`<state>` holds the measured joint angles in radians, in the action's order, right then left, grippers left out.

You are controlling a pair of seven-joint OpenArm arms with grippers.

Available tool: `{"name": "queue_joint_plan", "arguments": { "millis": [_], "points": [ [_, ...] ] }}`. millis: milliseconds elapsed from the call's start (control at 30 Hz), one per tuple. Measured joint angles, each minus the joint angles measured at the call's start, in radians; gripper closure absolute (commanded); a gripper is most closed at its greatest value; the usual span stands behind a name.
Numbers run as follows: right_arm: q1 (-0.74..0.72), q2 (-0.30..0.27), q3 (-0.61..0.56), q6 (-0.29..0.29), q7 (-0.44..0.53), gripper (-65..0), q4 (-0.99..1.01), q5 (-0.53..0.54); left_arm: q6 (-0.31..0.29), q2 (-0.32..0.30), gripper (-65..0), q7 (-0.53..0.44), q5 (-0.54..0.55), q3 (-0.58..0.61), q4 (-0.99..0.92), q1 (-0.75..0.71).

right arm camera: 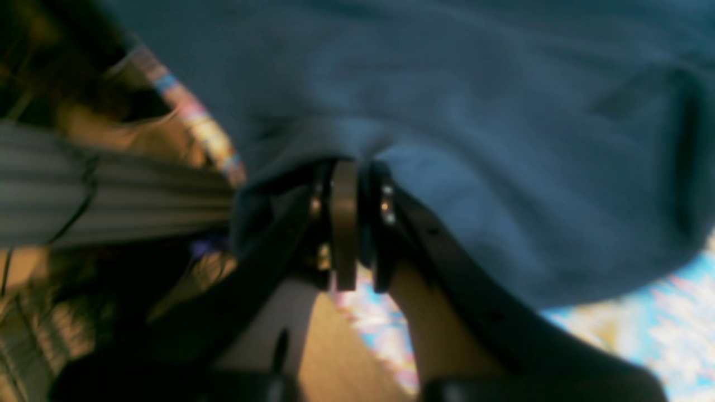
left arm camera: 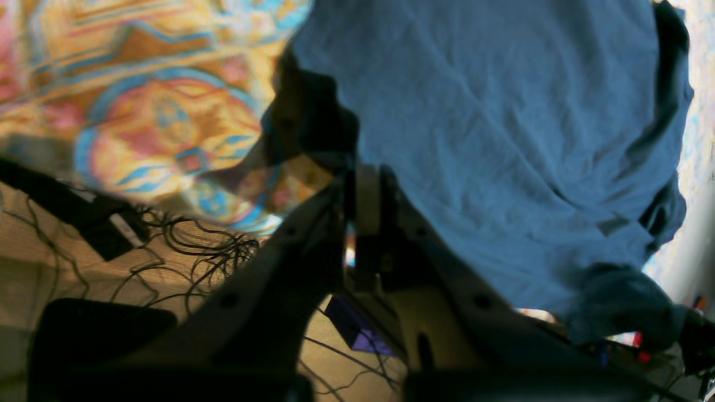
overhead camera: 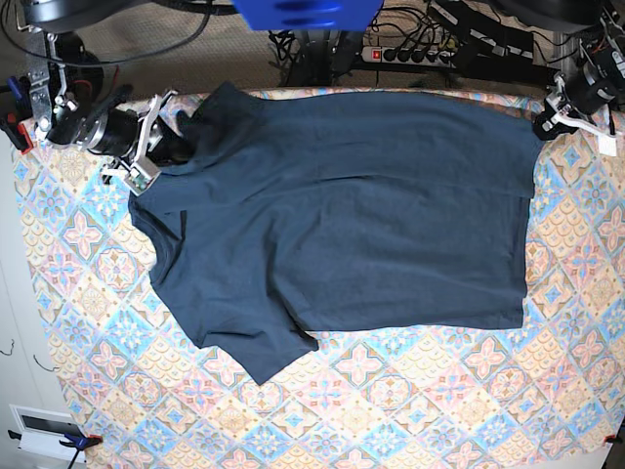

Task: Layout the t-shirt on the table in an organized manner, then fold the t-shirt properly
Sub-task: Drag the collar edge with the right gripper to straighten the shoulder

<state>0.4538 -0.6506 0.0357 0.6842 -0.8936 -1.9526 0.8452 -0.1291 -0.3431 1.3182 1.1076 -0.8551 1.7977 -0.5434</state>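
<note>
**T-shirt spread across the table, a gripper at each top corner**

The t-shirt (overhead camera: 342, 215) lies mostly flat on the table (overhead camera: 391, 410), a dark navy shape stretched sideways along the far edge. In the base view its hem end is at the right and its shoulder end at the left, where one short sleeve points toward the near side and the fabric around it is rumpled and partly folded over. The patterned cloth shows bare along the near edge and at the sides.

The right gripper (overhead camera: 156, 145) sits at the far left corner of the shirt in the base view. Its wrist camera shows the fingers (right arm camera: 344, 223) drawn close together with a bunched fold of navy fabric pinched between them.

The left gripper (overhead camera: 549, 119) is at the far right corner, at the shirt's edge. Its fingers (left arm camera: 366, 218) are closed narrow, with the cloth's edge right at their tips, pinching the corner
</note>
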Motion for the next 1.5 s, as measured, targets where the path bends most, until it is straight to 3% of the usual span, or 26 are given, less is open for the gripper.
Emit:
{"name": "queue_joint_plan", "arguments": {
  "millis": [267,467,600,667,767,867,1000,1133,1267,1500],
  "points": [
    [-0.018,0.009,0.082,0.012,-0.012,-4.1,0.006,0.026,0.0,0.011,0.0,-0.045,0.002,-0.002,-0.001,0.058],
    [-0.183,0.015,0.079,0.011,0.01,-4.1,0.003,-0.035,0.0,0.065,0.0,-0.047,-0.004,-0.004,-0.002,0.19],
    [-0.209,0.102,0.078,0.011,-0.046,-4.1,0.017,-0.113,0.0,0.104,0.0,-0.048,-0.006,-0.004,-0.002,0.257],
    [-0.231,0.115,0.078,0.02,-0.063,-4.5,0.025,-0.126,0.0,0.118,0.0,-0.047,-0.008,-0.005,-0.009,0.277],
    [-0.199,0.109,0.079,0.01,-0.105,-10.0,0.026,-0.273,0.001,0.125,0.0,-0.051,-0.046,-0.005,-0.026,0.285],
    [-0.1,0.109,0.077,0.02,-0.119,-21.1,0.03,-0.377,0.0,0.129,0.0,-0.047,-0.063,-0.004,-0.053,0.283],
    [-0.077,0.087,0.062,0.015,-0.11,-29.9,0.039,-0.412,0.001,0.127,0.0,-0.044,-0.064,-0.004,-0.065,0.28],
    [-0.085,0.079,0.051,0.016,-0.098,-28.6,0.132,-0.4,0.001,0.126,0.0,-0.047,-0.06,-0.004,-0.065,0.266],
    [-0.073,0.092,0.14,0.014,-0.12,-26.4,0.307,-0.373,0.001,0.126,0.0,-0.048,-0.061,-0.005,-0.065,0.264],
    [-0.082,0.098,0.176,0.011,-0.101,-26.6,0.424,-0.138,0.001,0.126,0.0,-0.047,-0.064,-0.005,-0.065,0.249]
  ]
}}
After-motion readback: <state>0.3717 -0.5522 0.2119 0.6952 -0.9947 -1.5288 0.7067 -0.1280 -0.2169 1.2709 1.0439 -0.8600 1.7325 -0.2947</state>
